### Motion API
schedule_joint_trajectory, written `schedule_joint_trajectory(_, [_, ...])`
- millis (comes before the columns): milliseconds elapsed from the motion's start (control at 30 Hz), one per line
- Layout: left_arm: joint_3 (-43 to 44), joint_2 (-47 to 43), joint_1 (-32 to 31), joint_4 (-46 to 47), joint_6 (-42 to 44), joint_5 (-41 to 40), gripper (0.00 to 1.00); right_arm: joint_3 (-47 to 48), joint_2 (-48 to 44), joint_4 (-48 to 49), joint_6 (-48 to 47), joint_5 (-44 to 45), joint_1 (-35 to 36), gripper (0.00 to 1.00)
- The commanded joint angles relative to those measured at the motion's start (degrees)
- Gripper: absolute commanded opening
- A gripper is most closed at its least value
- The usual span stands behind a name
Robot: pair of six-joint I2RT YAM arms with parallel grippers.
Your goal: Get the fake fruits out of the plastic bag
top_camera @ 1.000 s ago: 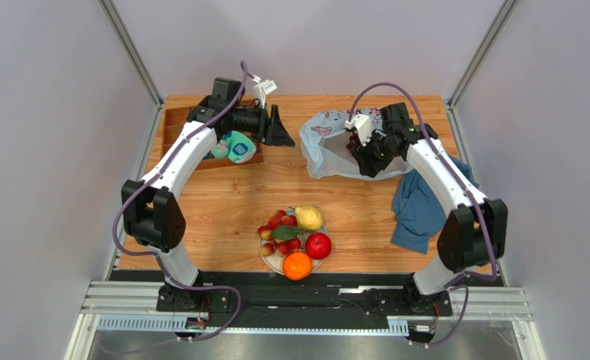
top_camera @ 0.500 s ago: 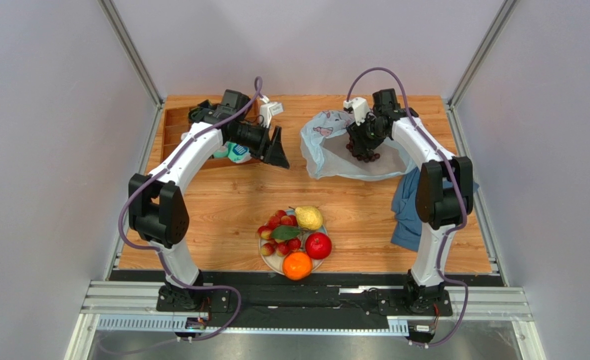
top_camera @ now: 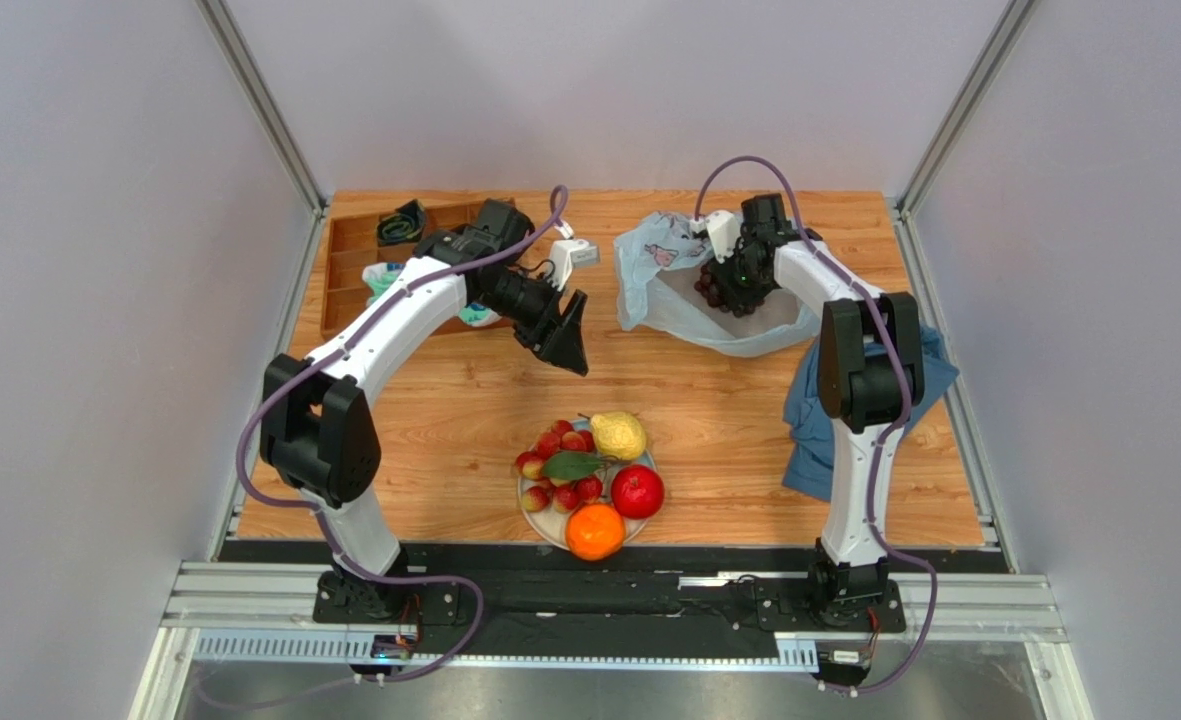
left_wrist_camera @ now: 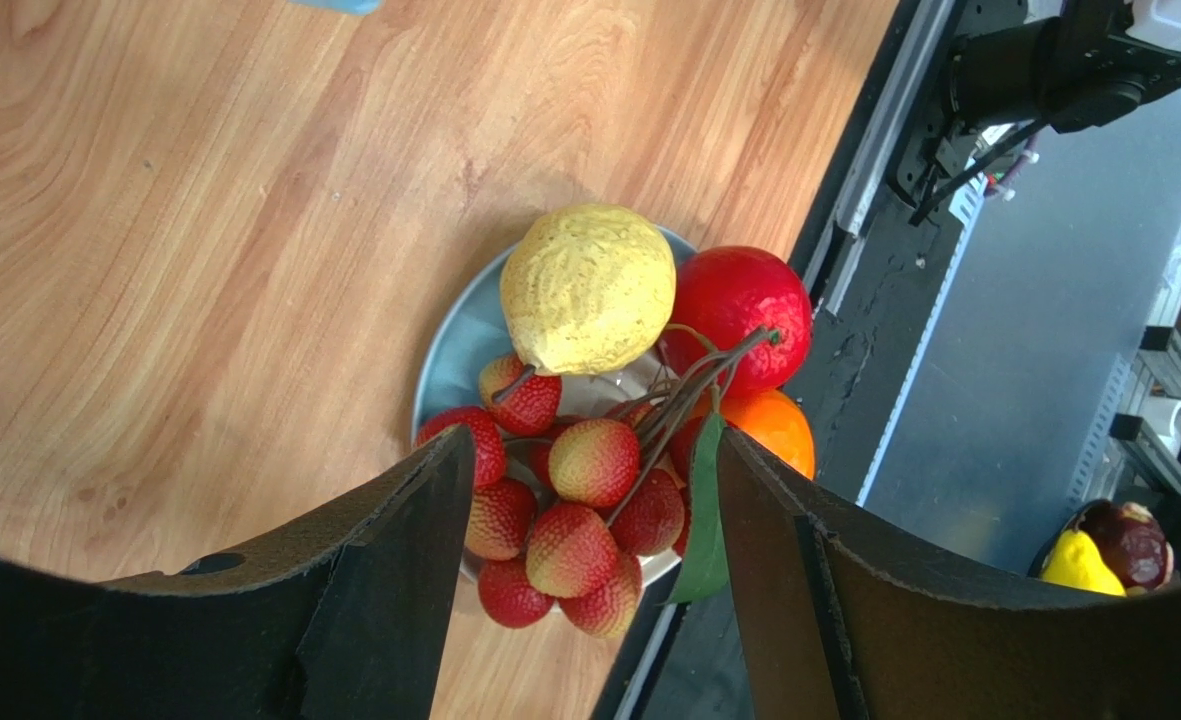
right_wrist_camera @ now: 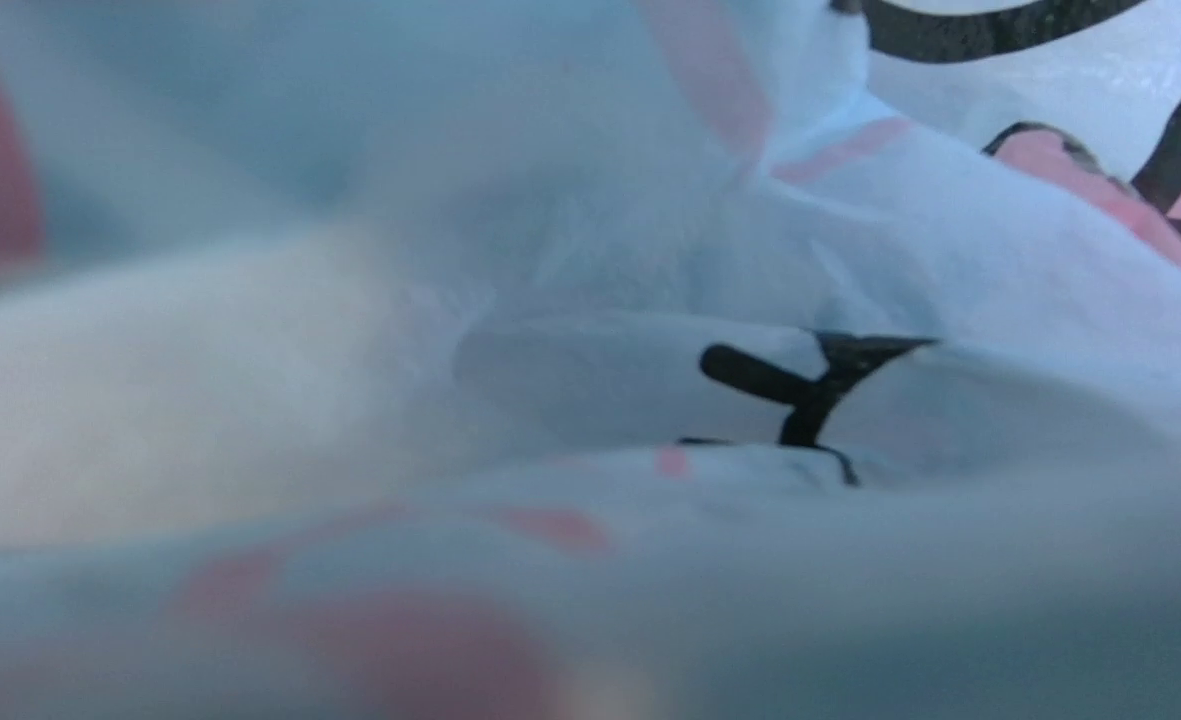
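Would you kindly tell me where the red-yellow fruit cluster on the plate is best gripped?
Probably its brown stems, from above: they gather into one thin bundle over the red apple, while the fruits in the cluster are small, round and crowded.

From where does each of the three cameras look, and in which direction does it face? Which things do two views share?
Top camera: above and behind the arms, looking down on the table; both arms, the left gripper and the right gripper show.
Left wrist camera: on the left arm, facing down at the plate and pear; its two open fingers show.
Right wrist camera: very close to the bag, which fills the view; no fingers show.
Shared: top and left wrist views both show the plate and pear.
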Motion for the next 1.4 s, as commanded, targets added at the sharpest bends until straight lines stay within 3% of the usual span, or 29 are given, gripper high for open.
schedule_joint_trajectory(0, [-1.09, -5.49, 0.10, 1.95, 1.06, 0.56, 0.69, 0.76, -3.41, 1.63, -3.28, 1.05, 0.71, 0.05])
schedule_joint_trajectory(67, [-1.71, -6.90, 0.18, 2.93, -0.34, 1.44, 0.69, 0.59, -7.36, 0.84, -3.54, -0.61, 1.07, 0.00])
schedule_joint_trajectory(467, [4.97, -10.33, 2.55, 6.27, -2.37, 2.05, 0.70, -0.73, -32.32, -16.55, -5.04, -4.75, 3.17, 0.00])
schedule_joint_trajectory(700, [2.87, -15.43, 6.24, 8.11, -3.86, 2.76, 0.70, -3.02, -47.00, -26.75, -5.21, -8.70, 5.02, 0.00])
schedule_joint_trajectory(867, [1.54, -18.15, 8.97, 8.73, -4.13, 2.23, 0.70, -3.98, -56.84, -32.90, -7.58, -14.07, 12.21, 0.00])
schedule_joint_trajectory(1000, [0.93, -19.21, 10.20, 8.47, -4.04, 1.27, 0.70, -6.79, -59.75, -33.88, -6.89, -11.70, 23.80, 0.00])
schedule_joint_trajectory(1367, [-0.83, -22.55, 11.08, 7.68, -1.49, -0.67, 0.71, -8.99, -56.78, -31.95, -4.07, -13.36, 35.77, 0.00])
